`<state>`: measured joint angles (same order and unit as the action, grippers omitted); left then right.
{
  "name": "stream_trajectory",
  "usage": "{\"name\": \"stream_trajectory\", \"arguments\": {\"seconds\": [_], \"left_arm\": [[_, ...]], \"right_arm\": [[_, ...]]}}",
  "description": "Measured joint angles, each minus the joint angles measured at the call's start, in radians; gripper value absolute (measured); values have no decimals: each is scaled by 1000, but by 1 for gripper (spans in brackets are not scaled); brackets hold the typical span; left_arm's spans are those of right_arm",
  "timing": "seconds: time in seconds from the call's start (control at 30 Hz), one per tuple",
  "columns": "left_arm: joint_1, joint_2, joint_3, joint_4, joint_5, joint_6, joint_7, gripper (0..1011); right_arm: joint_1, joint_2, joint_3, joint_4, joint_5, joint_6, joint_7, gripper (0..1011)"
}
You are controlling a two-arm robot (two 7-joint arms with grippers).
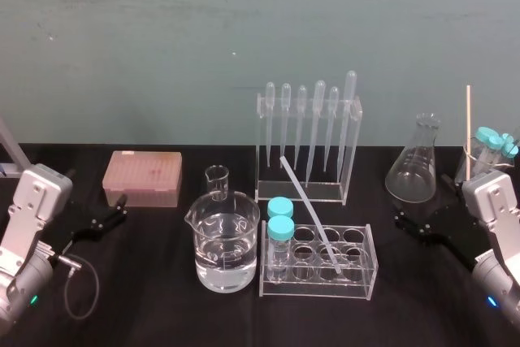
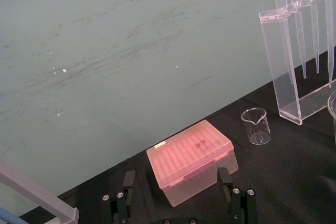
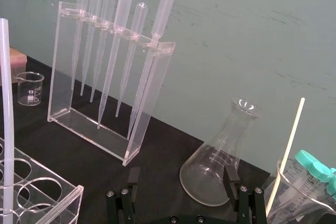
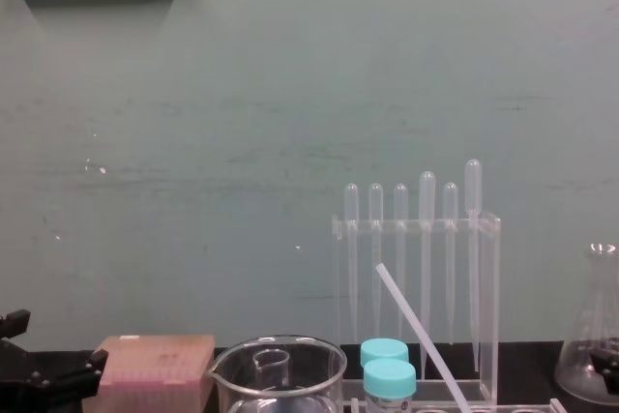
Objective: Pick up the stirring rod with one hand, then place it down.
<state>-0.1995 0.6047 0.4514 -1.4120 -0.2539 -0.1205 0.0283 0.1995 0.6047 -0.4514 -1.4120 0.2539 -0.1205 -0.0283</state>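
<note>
Stirring rod (image 4: 421, 338) aslant before pipette rack (image 4: 487, 297)

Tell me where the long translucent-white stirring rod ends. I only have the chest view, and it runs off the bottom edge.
Observer: The stirring rod has its lower end in a front-row well of the clear plastic tube rack, to the right of the two blue-capped tubes.
Operator: Which gripper is nearer to it?
Observer: The right gripper, low beside the clear conical flask, with its jaws open. The left gripper sits by the pink tip box, also open.
Operator: Is there anything I could mistake for the rod?
Observer: A thin tan stick stands at the far right, past the flask.
</note>
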Motion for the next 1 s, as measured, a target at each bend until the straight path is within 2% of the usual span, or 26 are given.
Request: {"name": "stream_trajectory", "arguments": {"seconds": [0.07,0.13,0.27,0.3,0.37,0.53,0.63,0.7,0.83,1.0], "left_arm": [[0,0,0,0,0,0,0,1000],[0,0,0,0,0,0,0,1000],[0,0,0,0,0,0,0,1000],[0,0,0,0,0,0,0,1000],[0,0,0,0,0,0,0,1000],[0,0,0,0,0,0,0,1000],[0,0,0,0,0,0,0,1000],[0,0,0,0,0,0,0,1000],[0,0,0,0,0,0,0,1000],[0,0,0,0,0,0,0,1000]], "right_arm": [[0,-1,1,0,1,0,1,1000],[0,-4,13,-3,28,5,23,1000],[0,-20,57,-39,159,63,120,1000],[2,-28,72,-58,220,101,169,1000],[11,-37,86,-84,293,154,237,1000],[45,-51,82,-123,374,229,364,1000],[75,-59,61,-133,381,246,430,1000],[102,-63,37,-130,364,251,466,1000],[145,-73,0,-105,321,268,481,1000],[199,-103,-38,-58,273,295,491,1000]]}}
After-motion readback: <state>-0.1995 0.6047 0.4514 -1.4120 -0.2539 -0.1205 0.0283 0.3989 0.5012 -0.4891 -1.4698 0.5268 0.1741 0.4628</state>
